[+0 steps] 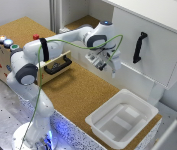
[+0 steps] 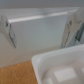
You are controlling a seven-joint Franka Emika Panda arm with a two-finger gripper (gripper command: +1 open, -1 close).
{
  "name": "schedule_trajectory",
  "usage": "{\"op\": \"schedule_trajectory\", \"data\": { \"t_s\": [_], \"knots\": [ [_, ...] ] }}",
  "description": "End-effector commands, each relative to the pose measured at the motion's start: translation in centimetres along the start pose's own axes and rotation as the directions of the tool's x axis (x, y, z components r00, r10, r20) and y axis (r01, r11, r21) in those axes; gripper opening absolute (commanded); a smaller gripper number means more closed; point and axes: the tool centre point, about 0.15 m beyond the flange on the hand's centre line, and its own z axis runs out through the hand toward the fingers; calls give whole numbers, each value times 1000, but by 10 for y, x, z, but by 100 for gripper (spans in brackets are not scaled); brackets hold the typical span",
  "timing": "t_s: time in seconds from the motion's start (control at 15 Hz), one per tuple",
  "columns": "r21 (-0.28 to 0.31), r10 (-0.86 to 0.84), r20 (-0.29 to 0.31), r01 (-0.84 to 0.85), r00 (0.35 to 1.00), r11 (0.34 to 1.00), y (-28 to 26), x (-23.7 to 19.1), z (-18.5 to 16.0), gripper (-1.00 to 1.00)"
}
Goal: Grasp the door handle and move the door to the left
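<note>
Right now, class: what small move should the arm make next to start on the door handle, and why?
Probably carry the gripper toward the exterior view's right and slightly up, to the door handle. The jaws look open and empty, with bare white door between them and the handle.

A white plastic tub point(image 1: 122, 120) sits on a cork tabletop point(image 1: 78, 92); a wooden box point(image 1: 18, 55) with coloured buttons point(image 1: 7, 43) stands well apart

The door point(image 1: 153, 42) stands at the exterior view's right, the door handle point(image 1: 139, 47) on it. The gripper point(image 1: 111, 67) hangs to its left, above the cork tabletop point(image 1: 78, 95). A tub point(image 1: 122, 118) sits below the door.
</note>
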Motion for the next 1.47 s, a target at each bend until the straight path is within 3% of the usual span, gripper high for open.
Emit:
{"op": "schedule_trajectory", "data": {
  "t_s": [0.0, 0.2, 0.53, 0.6, 0.67, 1.2, 1.27, 1.4],
  "knots": [
    [133, -80, 54, 72, 995, 988, 14, 81, -29, 100],
    [149, -120, 23, 116, 992, 982, 15, 102, -55, 100],
    [154, -190, 60, 179, 980, 972, 10, 121, -50, 100],
    [175, -223, 57, 211, 973, 962, 9, 122, -50, 100],
    [147, -249, 47, 240, 967, 960, 6, 119, -51, 100],
    [147, -249, 47, 240, 967, 960, 6, 119, -51, 100],
    [40, -231, -45, 233, 972, 972, -6, 93, -39, 100],
    [65, -249, -41, 251, 968, 966, -8, 97, -36, 100]
  ]
}}
